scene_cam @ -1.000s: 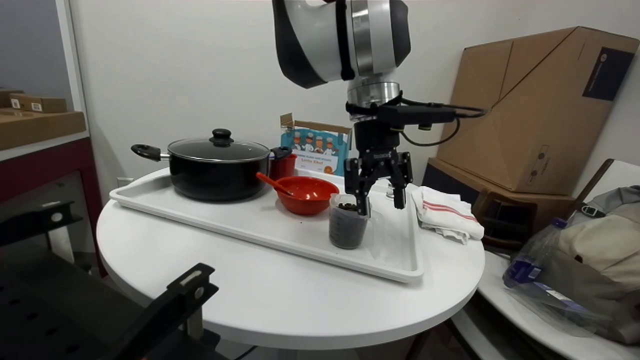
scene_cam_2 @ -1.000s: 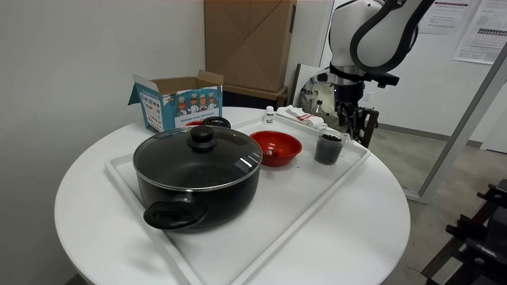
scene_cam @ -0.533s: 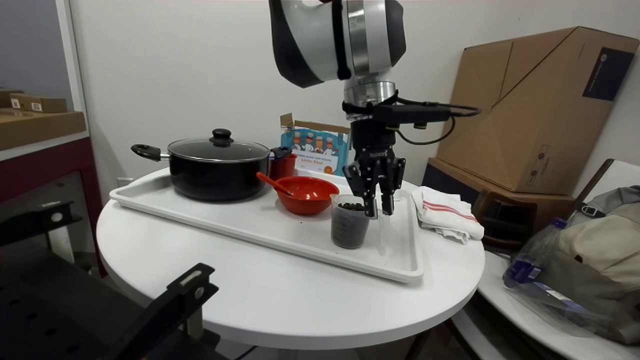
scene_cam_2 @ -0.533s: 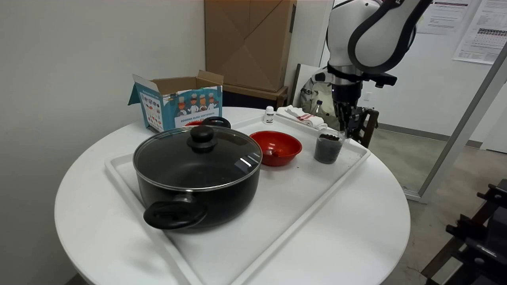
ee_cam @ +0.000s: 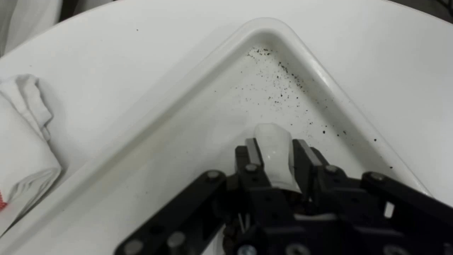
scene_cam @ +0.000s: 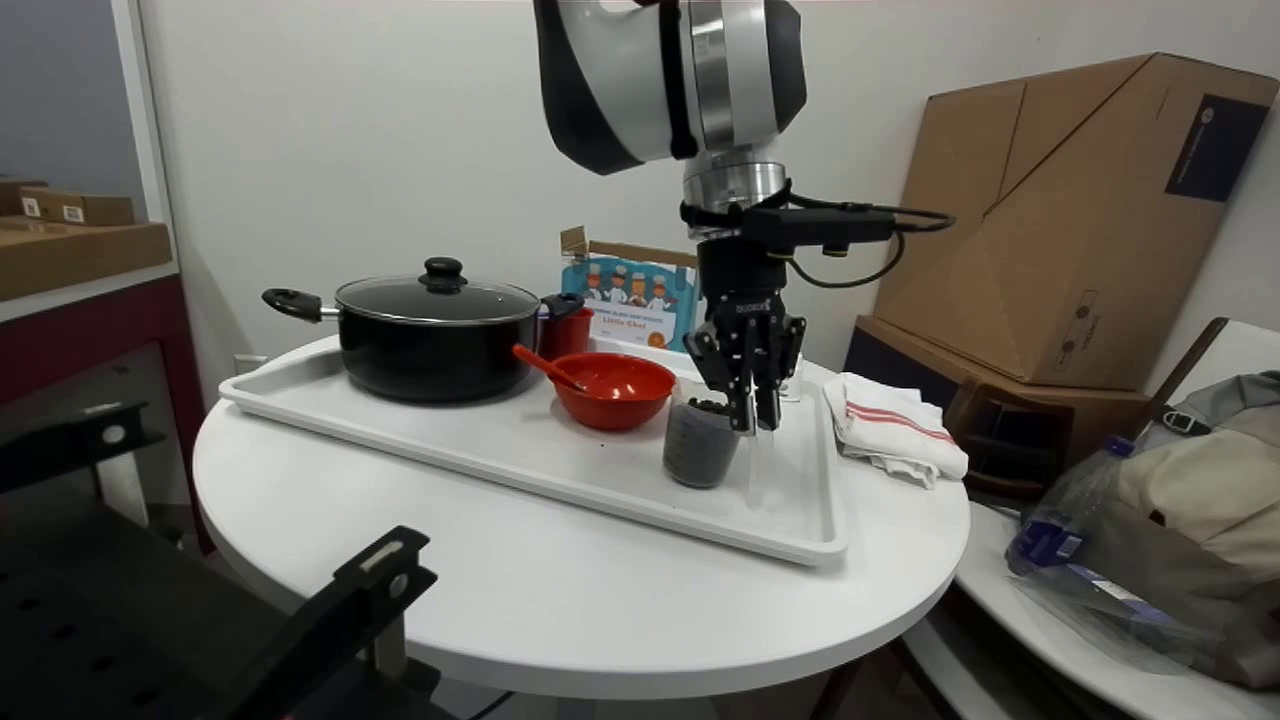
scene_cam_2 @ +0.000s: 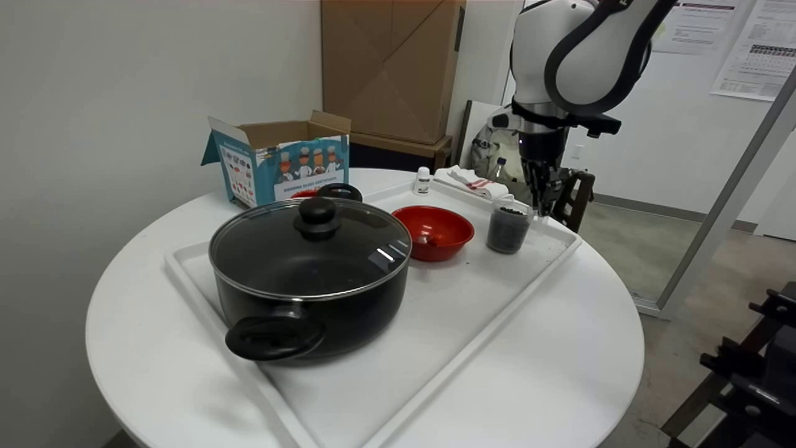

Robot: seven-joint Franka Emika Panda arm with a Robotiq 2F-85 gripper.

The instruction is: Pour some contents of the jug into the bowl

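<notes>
Jug (scene_cam: 700,445) located at the end of the white tray (scene_cam: 530,440) away from the black pot (scene_cam: 440,355), to the right of the red bowl (scene_cam: 613,402) in both exterior views. Dark pieces show through its wall and at its open top. It stands close to upright, the surface of the contents sloping slightly; whether the base touches the tray cannot be determined. The gripper (scene_cam: 755,416) is narrow, with the jug's pale handle (ee_cam: 272,136) held between its fingers (ee_cam: 254,153) in the wrist view.

The bowl sits near the jug, a strip of tray between them in an exterior view. A red utensil (scene_cam: 548,367) leans over its rim. The pot carries a glass lid (scene_cam_2: 280,255); a red container (scene_cam: 568,335) stands behind it, partly hidden. Dark specks (ee_cam: 279,88) lie in the tray corner nearest the handle.

A small white bottle (scene_cam_2: 421,183) stands near the tray's edge. A printed box (scene_cam_2: 311,168) and a folded, red-striped cloth (scene_cam: 895,425) are on the round table (scene_cam: 560,600) beside the tray.
</notes>
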